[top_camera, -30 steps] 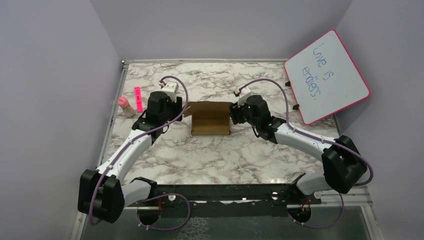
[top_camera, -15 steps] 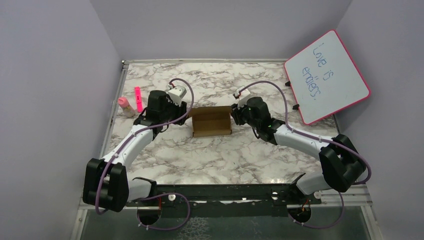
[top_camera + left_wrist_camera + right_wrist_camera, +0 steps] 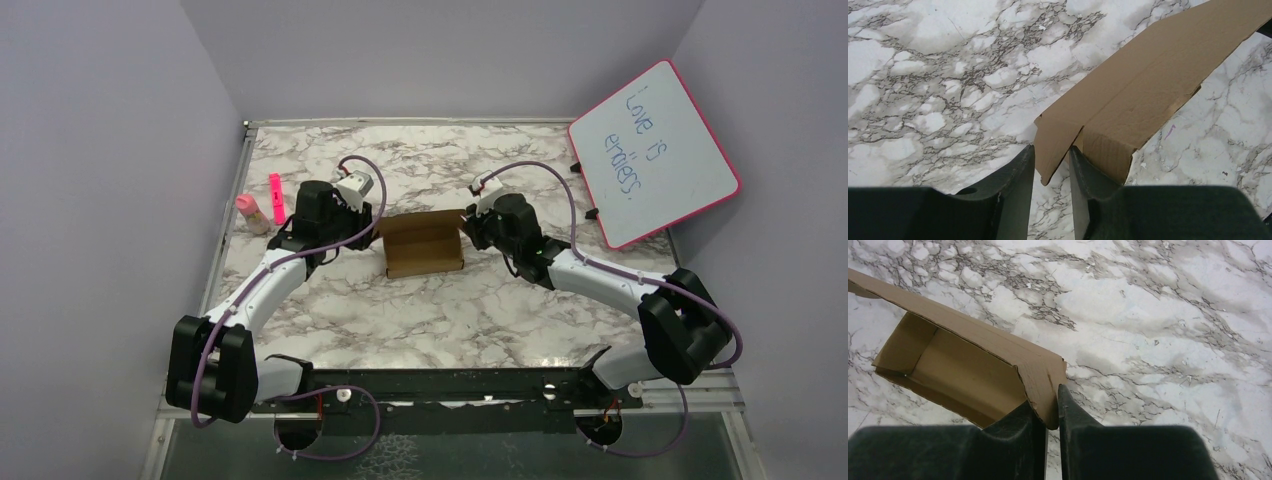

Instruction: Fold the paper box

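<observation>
**Box held at its right end, mid-desk**

The box sits open-topped at the middle of the desk, between the two arms. The right pincer is clenched on the box's right end flap. The left pincer straddles the left end flap, fingers close against it; a firm pinch I cannot tell.

Plain lavender-grey walls close in a white, grey-veined marble-pattern table, a pink-framed whiteboard leaning against the right one.
</observation>
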